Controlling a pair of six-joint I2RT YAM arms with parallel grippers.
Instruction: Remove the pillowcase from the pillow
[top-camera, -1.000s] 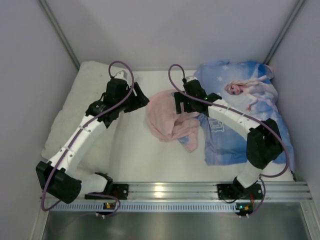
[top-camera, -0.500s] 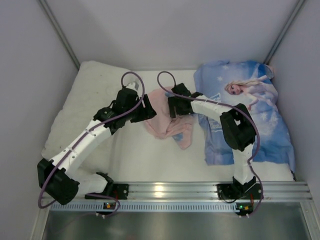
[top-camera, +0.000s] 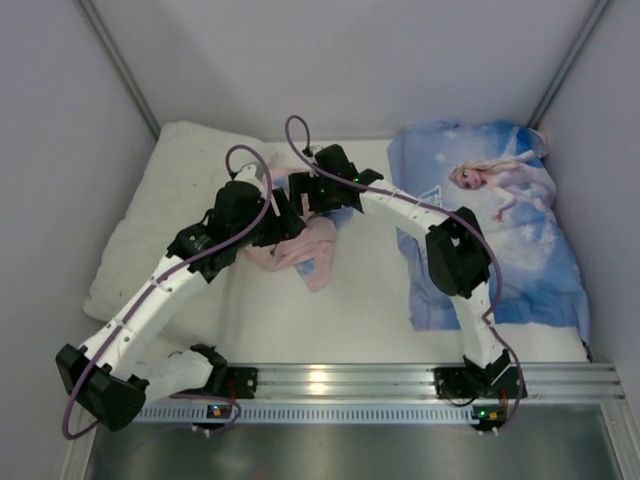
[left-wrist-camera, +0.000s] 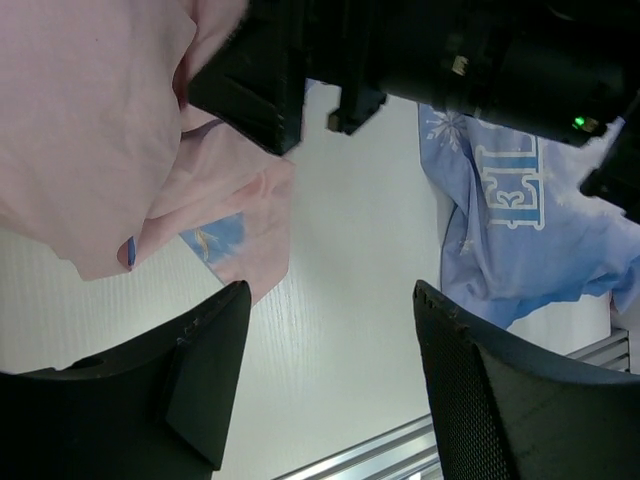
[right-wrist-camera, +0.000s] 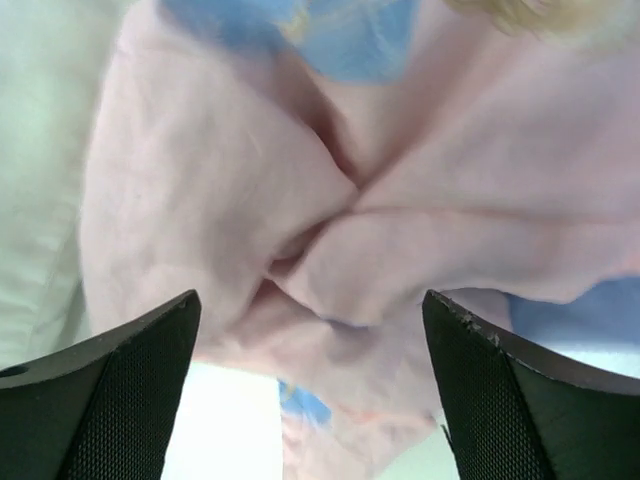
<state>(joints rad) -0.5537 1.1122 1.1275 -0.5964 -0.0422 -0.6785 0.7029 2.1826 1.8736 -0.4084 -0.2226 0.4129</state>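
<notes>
The pillowcase (top-camera: 308, 252) lies crumpled on the white table, pink face out with bits of blue print, just right of the bare white pillow (top-camera: 165, 185) at the left. My left gripper (top-camera: 288, 224) hovers over the heap's left part; in the left wrist view the left gripper (left-wrist-camera: 330, 300) is open and empty over bare table, the pink cloth (left-wrist-camera: 90, 150) up left of it. My right gripper (top-camera: 305, 192) is above the heap's far edge. In the right wrist view the right gripper (right-wrist-camera: 310, 300) is open wide with the pink folds (right-wrist-camera: 300, 200) under it.
A second pillow in blue Elsa print (top-camera: 500, 215) lies at the right; its cloth shows in the left wrist view (left-wrist-camera: 520, 230). Grey walls close in on three sides. An aluminium rail (top-camera: 330, 380) runs along the near edge.
The right gripper has moved left, and the pink pillowcase heap has shifted left with it toward the white pillow. The right arm now stretches far across the table.
</notes>
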